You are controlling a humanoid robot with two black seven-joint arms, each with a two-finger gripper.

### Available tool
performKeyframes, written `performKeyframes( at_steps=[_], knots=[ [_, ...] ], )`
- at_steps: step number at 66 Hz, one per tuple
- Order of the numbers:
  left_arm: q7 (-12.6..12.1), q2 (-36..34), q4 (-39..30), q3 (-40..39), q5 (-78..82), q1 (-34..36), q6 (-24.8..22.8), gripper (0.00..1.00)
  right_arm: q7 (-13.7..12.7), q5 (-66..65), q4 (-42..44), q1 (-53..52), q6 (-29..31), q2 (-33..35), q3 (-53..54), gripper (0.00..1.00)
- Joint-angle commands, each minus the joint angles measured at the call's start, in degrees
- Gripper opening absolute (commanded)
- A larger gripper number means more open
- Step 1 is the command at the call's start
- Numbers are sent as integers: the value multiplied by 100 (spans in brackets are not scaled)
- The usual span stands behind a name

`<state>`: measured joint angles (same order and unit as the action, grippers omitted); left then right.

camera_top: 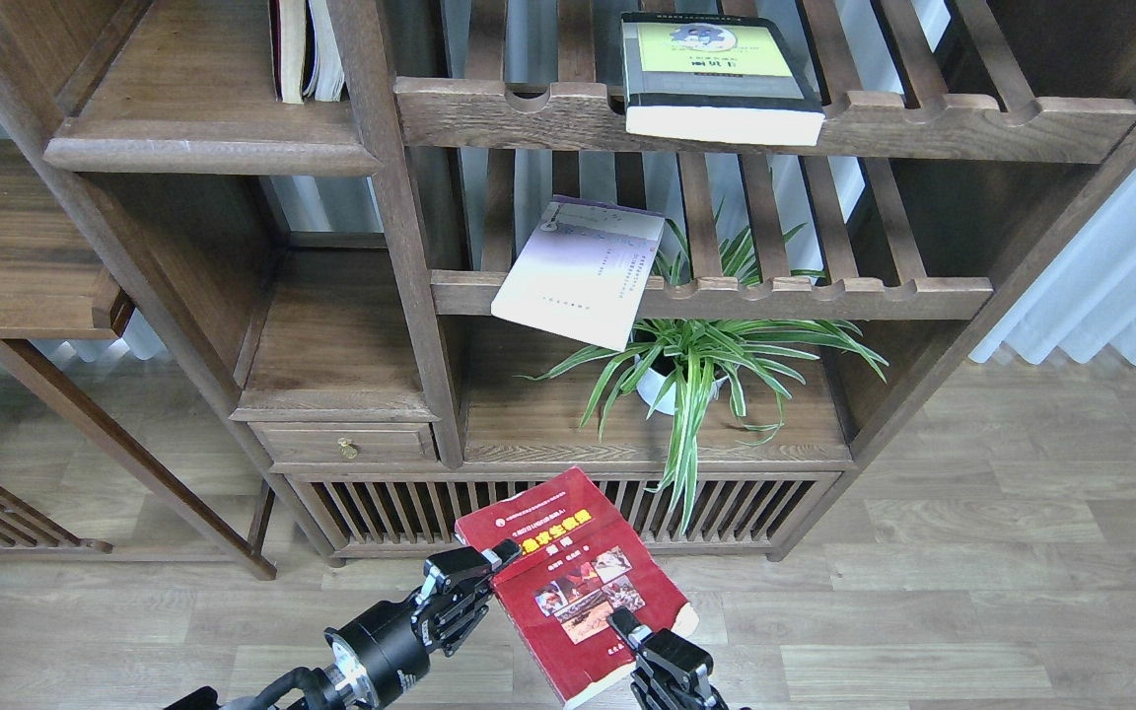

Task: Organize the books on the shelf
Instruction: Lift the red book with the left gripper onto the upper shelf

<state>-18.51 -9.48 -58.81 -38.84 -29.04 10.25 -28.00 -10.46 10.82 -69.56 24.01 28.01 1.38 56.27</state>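
The red paperback [573, 582] is held low in front of the cabinet, cover up. My left gripper [481, 570] grips its left edge, one finger over the cover. My right gripper [627, 631] is shut on its lower right edge. The thick yellow-green-and-grey book [716, 74] lies flat on the top slatted rack. The thin lavender-white paperback [578, 271] lies tilted on the middle slatted rack and hangs over the front rail. The shelf [203, 148], a solid dark board with a rounded front edge, is at the upper left.
A few upright books [304, 49] stand at the right end of the shelf. A potted spider plant [686, 365] stands in the compartment below the lavender book. A small drawer [346, 444] is at the lower left. A wooden post [400, 227] separates the shelf from the racks.
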Motion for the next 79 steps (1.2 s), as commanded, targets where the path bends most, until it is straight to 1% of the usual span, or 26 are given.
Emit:
performKeyframes(
  at_steps=[1, 7, 8, 13, 18, 19, 22, 24, 34, 38, 41, 46, 53, 54, 56, 66, 68, 79],
  knots=[
    [5, -388, -368, -554, 250, -41, 0, 5, 0, -63, 136, -2, -1, 3, -37, 100],
    [5, -783, -491, -924, 285, -49, 0, 5, 0, -63, 163, -2, -1, 3, -46, 100],
    [5, -1045, -622, -1072, 285, -49, 0, 5, 0, -63, 180, -2, -1, 3, -46, 100],
    [-12, -1468, -1044, -1284, 311, -67, 0, 5, 0, -63, 224, -2, -1, -6, -55, 100],
    [-21, -1776, -1519, -1460, 364, -93, 0, 5, 0, -72, 259, -11, -1, -6, -55, 100],
    [-30, -1898, -1728, -1565, 399, -93, 0, 5, 0, -72, 277, -2, -1, -6, -55, 100],
    [-65, -2092, -2010, -1758, 452, -102, 0, 5, 0, -72, 329, -2, -1, -6, -55, 100],
    [-82, -2172, -2064, -1899, 487, -93, 0, 5, 0, -80, 356, -11, -1, -6, -55, 100],
    [-118, -2629, -2038, -3006, 680, 56, 0, 5, 0, -116, 435, -11, -1, -6, -55, 100],
    [-118, -2840, -2038, -3253, 715, 267, 0, 5, 0, -116, 453, -11, -1, -6, -63, 100],
    [-126, -3024, -2029, -3463, 733, 573, 0, 5, 0, -142, 453, -28, -1, -23, -63, 100],
    [-161, -3165, -2021, -3657, 847, 926, 0, 5, 0, -142, 470, -63, -1, -41, -63, 100],
    [-293, -3271, -1933, -4123, 1559, 1506, 0, 5, 0, -151, 532, -107, -1, -76, -63, 100],
    [-346, -3271, -1880, -4323, 1951, 1689, 0, 5, 0, -151, 532, -116, -1, -76, -63, 100],
    [-399, -3280, -1854, -4439, 2218, 1779, 0, 5, 0, -151, 532, -116, -1, -76, -63, 100],
    [-881, -3262, -1704, -4957, 3517, 2279, 0, 5, 0, -142, 532, -116, -1, -76, -28, 100],
    [-943, -3245, -1669, -5046, 3720, 2384, 0, 5, 0, -142, 532, -116, -1, -76, -28, 100],
    [-949, -3157, -1423, -5292, 4441, 2851, 0, 5, 0, -142, 532, -116, -1, -85, -46, 100]
  ],
)
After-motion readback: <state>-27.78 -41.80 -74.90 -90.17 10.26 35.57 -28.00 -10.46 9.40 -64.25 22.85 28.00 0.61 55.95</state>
